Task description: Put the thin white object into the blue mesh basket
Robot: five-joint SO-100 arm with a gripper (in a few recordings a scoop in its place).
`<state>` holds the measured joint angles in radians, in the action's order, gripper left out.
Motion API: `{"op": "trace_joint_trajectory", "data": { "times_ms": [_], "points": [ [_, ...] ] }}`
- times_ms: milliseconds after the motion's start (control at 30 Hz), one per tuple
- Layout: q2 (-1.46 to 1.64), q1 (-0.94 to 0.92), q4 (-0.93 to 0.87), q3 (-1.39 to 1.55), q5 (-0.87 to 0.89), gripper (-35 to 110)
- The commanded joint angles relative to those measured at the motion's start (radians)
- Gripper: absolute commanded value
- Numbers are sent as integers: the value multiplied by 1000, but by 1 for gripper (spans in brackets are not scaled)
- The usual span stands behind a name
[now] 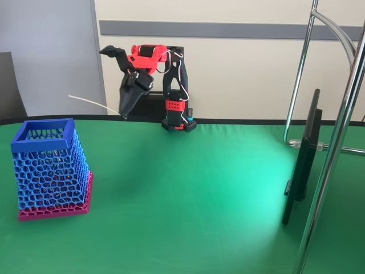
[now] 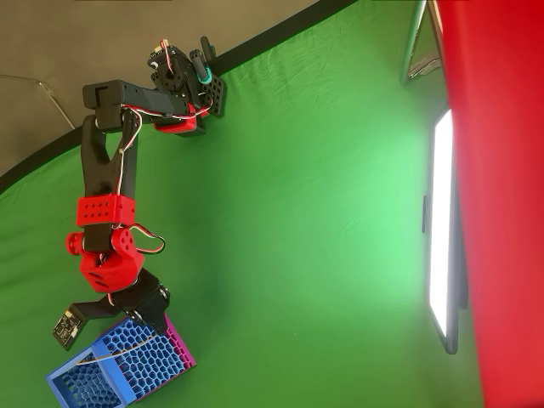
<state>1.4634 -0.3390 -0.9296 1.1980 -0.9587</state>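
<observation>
Thin white object clamped in jaws; overhead view shows it above blue mesh basket.

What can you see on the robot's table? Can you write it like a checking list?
Surface: green cloth covers the table.
Job's things: blue mesh basket upright; thin white object held in the air.
Clutter: nothing seen.
Grippers: gripper shut on the white object's end, raised off the cloth.
Cables: white wires along the arm.
Surroundings: screen on its stand, metal frame, pale wall behind.
</observation>
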Motion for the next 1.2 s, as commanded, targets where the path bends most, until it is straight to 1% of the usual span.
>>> {"op": "trace_joint_trajectory", "data": {
  "times_ms": [0,133,500,733,900,1167],
  "points": [
    [-5,-31,29,-69,-14,2],
    [-43,-77,35,-132,-28,2],
    [-155,-186,152,-295,-31,3],
    [-244,-241,167,-403,-44,3],
    [-325,-279,216,-471,-55,3],
    [-477,-295,198,-647,-63,3]
  ]
}}
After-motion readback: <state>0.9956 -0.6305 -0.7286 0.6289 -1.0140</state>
